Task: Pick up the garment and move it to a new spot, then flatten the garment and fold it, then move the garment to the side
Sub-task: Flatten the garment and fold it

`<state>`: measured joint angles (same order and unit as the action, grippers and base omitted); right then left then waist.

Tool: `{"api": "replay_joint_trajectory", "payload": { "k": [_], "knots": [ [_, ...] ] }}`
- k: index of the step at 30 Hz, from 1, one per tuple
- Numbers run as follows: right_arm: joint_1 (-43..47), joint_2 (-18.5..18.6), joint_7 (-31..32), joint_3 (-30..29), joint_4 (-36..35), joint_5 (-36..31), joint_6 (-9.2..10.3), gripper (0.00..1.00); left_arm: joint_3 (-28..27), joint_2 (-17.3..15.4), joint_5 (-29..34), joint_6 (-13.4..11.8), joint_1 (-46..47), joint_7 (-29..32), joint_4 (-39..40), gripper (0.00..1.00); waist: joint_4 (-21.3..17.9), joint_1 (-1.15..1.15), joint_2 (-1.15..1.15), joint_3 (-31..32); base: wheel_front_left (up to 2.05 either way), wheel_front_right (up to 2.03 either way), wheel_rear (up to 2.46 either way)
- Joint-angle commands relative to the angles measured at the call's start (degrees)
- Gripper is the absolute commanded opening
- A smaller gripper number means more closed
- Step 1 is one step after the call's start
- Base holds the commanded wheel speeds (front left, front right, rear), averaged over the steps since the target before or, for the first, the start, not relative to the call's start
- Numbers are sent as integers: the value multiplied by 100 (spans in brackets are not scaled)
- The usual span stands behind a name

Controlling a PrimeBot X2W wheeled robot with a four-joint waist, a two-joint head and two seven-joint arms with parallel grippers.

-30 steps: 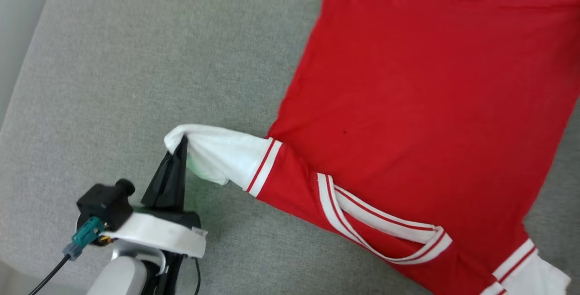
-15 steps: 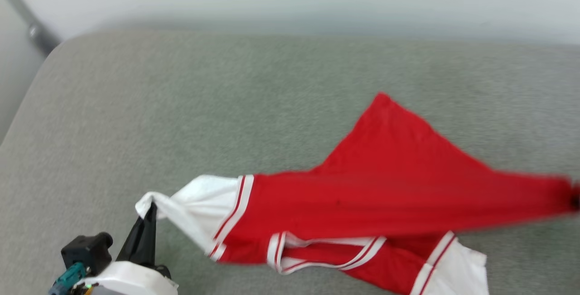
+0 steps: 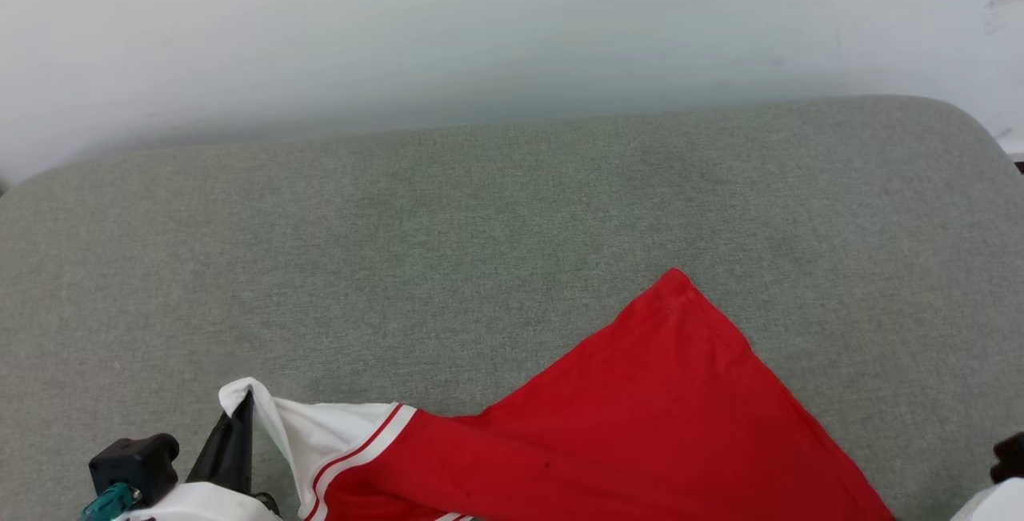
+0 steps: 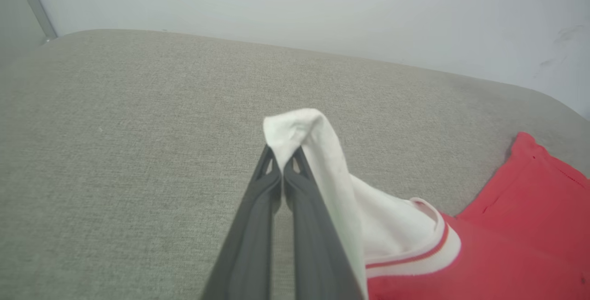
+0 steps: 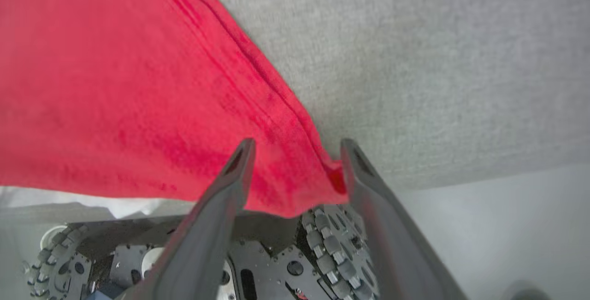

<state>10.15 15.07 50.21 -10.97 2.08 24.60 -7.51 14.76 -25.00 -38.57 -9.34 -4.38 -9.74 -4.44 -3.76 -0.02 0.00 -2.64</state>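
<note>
My left gripper [image 4: 282,164] was pressed together on the tip of the white sleeve [image 4: 318,152], pinching it over the grey cushion [image 4: 115,152]. In the head view that gripper [image 3: 238,425] sat at 7 o'clock. From the pinch, in the left wrist view, the sleeve ran toward 4 o'clock, past its red-and-white striped cuff [image 4: 415,258], into the red body of the garment [image 4: 521,240].

My right gripper [image 5: 297,152] was spread. A red hem corner lay loose between its fingers, nearer the one on the 3 o'clock side. Below the cloth showed the metal plates and cable chains of my body.

In the head view the garment [image 3: 640,425] lay at 5 o'clock on the cushion, one red corner pointing to 12 o'clock, with the pale wall [image 3: 480,25] beyond.
</note>
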Motion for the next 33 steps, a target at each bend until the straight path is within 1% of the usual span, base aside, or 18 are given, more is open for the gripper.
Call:
{"api": "replay_joint_trajectory", "payload": {
  "k": [1,6,9,12,14,17,21,27,29,33],
  "knots": [
    [-135,-37,-183,-25,-56,-39,4,100,-14,-39,0,-32,-13,11,31,0,-12,2,0,-36,0,0,0],
    [-688,-150,-1929,-76,-136,-229,4,100,21,-80,59,-19,202,57,180,0,35,2,0,-260,0,0,0],
    [-1104,-142,-2679,32,-23,-243,4,100,33,-87,89,17,401,57,255,0,110,2,0,-493,0,0,0],
    [-1584,-81,-2986,213,74,-161,4,100,21,-87,130,42,637,-17,369,0,202,2,0,-801,0,0,0],
    [-1920,10,-2960,324,127,-111,4,100,28,-79,178,61,799,-55,458,0,283,2,0,-1018,0,0,0],
    [-2451,166,-2600,584,222,-25,4,100,79,-41,232,109,1045,-93,589,0,417,2,0,-1351,0,0,0],
    [-3149,432,-1569,1067,311,26,4,100,192,52,316,168,1355,-159,650,0,589,2,0,-1694,0,0,0],
    [-3901,553,179,1653,490,161,3,100,380,227,401,329,1768,-246,566,0,878,2,0,-2088,0,0,0],
    [-4069,562,645,1788,542,178,3,100,426,288,409,384,1883,-280,524,0,967,2,0,-2196,0,0,0],
    [-4173,532,1261,2054,781,178,3,100,454,367,424,470,2038,-354,406,0,1078,2,0,-2347,0,0,0]
  ]
}}
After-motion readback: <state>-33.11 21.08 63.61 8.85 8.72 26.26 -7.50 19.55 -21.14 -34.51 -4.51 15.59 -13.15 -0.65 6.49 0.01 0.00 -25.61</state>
